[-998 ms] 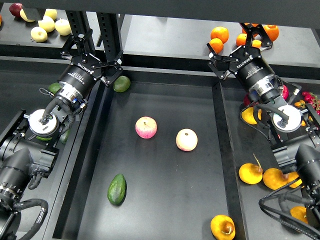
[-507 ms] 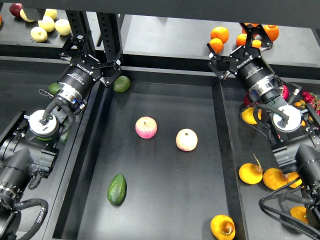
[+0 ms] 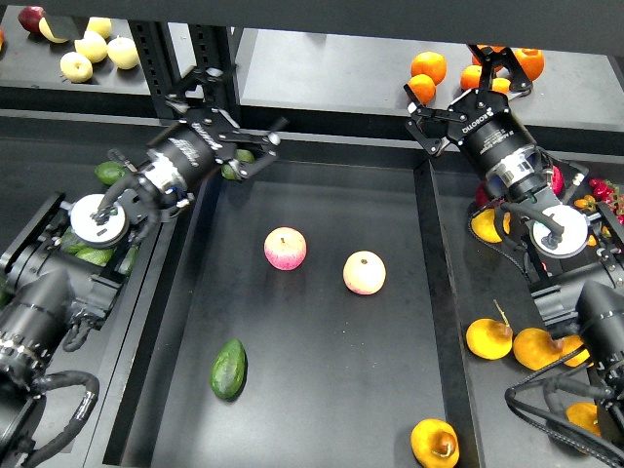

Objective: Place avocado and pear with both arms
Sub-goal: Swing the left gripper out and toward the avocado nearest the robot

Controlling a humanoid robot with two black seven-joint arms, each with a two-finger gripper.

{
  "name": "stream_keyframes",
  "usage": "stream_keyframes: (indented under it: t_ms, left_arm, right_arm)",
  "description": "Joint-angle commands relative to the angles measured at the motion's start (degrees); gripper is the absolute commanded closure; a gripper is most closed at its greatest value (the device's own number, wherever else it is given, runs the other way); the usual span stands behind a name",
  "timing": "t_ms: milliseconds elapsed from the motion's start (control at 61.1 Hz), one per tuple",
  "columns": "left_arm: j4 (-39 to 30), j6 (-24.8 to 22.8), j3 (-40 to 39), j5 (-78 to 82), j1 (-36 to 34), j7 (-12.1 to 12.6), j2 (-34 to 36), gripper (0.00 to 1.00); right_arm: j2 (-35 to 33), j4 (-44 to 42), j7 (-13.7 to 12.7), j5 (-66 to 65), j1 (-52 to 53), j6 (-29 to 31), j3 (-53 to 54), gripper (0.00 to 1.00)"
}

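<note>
The dark green avocado (image 3: 228, 369) lies at the front left of the black centre tray (image 3: 322, 390). The golden pear (image 3: 435, 443), hollow end facing up, lies at the tray's front right corner. My left gripper (image 3: 239, 109) is open and empty over the tray's back left corner, far from the avocado. My right gripper (image 3: 466, 86) is open and empty over the tray's back right corner, near the oranges and far from the pear.
Two pink-and-yellow apples (image 3: 285, 248) (image 3: 364, 272) lie mid-tray. A rounder, lighter avocado (image 3: 230, 172) is partly hidden under my left gripper. Oranges (image 3: 427, 66) sit back right, yellow apples (image 3: 96, 46) back left, more pears (image 3: 487, 337) in the right bin, and green avocados (image 3: 110, 173) in the left bin.
My left arm has swung right and turned, so its open gripper now hangs over the tray's back left corner. The right arm and the fruit have not moved.
</note>
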Motion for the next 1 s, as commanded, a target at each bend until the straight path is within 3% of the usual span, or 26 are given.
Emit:
stream_keyframes:
  t_ms: [0,573,638,769,982]
  left_arm:
    - [0.5,0.0,4.9,-0.3,-1.7,0.3,2.9,0.01]
    - [-0.8,0.0,39.6,-2.7,-9.8,0.3,23.1,0.05]
    - [-1.4,0.0,47.8,-1.8,-13.3,0.3,26.3,0.05]
    - [-2.1,0.0,55.4,0.2,-16.6,0.3,28.2,0.05]
    - [-3.8,0.0,60.4,9.1,-15.8,0.3,28.3,0.05]
  right_arm:
    - [0.0,-0.1,0.0,0.0,0.0,0.0,0.0,0.0]
    - [0.0,0.1,-0.1,0.0,0.1,0.0,0.1,0.0]
    - [0.0,0.0,-0.1,0.0,0.1,0.0,0.1,0.0]
    - [0.0,0.0,-0.1,-0.1,0.2,0.0,0.1,0.0]
    - [0.0,-0.1,-0.1,-0.1,0.1,0.0,0.2,0.0]
